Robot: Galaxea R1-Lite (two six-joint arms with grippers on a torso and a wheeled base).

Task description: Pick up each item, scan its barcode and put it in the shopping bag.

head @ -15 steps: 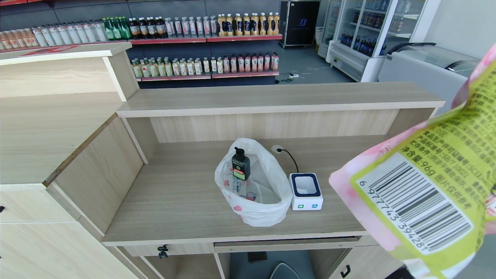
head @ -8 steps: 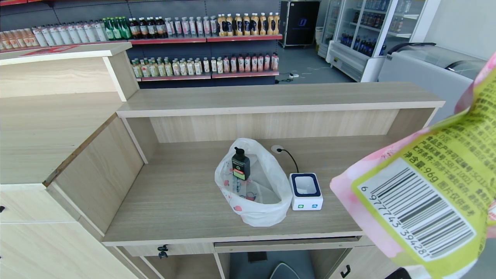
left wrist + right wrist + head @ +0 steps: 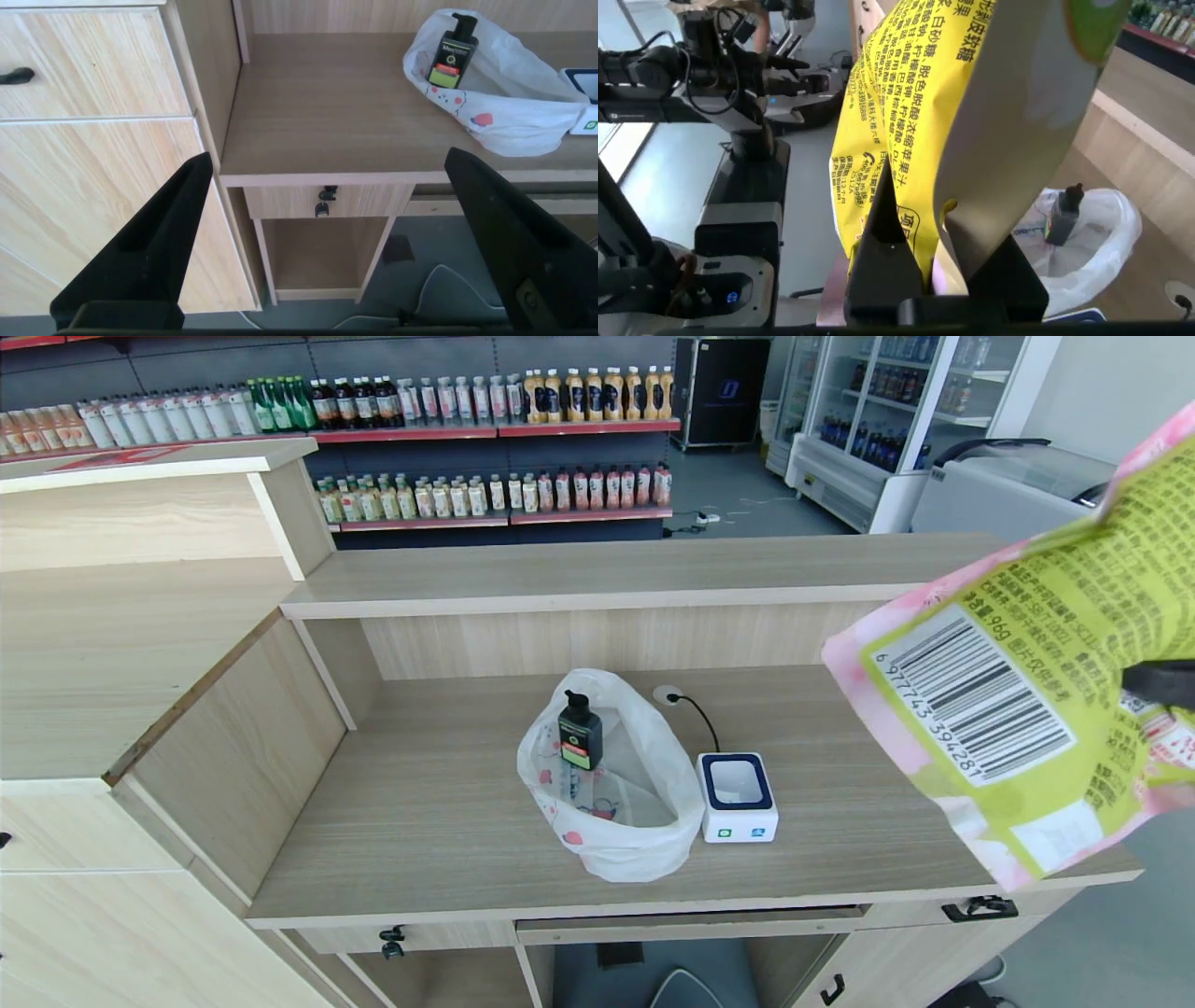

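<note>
Right end effector (image 3: pixel 938 247): clenched on one edge of the snack pouch (image 3: pixel 1036 691), which stands out from the fingers.
Snack pouch: it hangs in the air at your right, over the right end of the tabletop (image 3: pixel 420 821) and well apart from the scanner (image 3: pixel 737 795).
Barcode (image 3: pixel 976 695): it faces the head camera, not the scanner window.
Why this grip: I judge that holding the pouch by the edge keeps the barcode uncovered, so you only need to turn it.
Scanner: it lies on the tabletop with the window upward, just beside the shopping bag (image 3: pixel 616 803) — a short way from scan to drop.
Shopping bag: the mouth is open, and a pump bottle (image 3: pixel 580 733) stands upright inside, so one item seems finished.
Left end effector (image 3: pixel 329 163): released, fingers spread wide and holding nothing, low in front of the tabletop's left part.
Next step: probably you lower the pouch and rotate the barcode down to the window.
Risk: the soft pouch may bend and hide the code.
</note>
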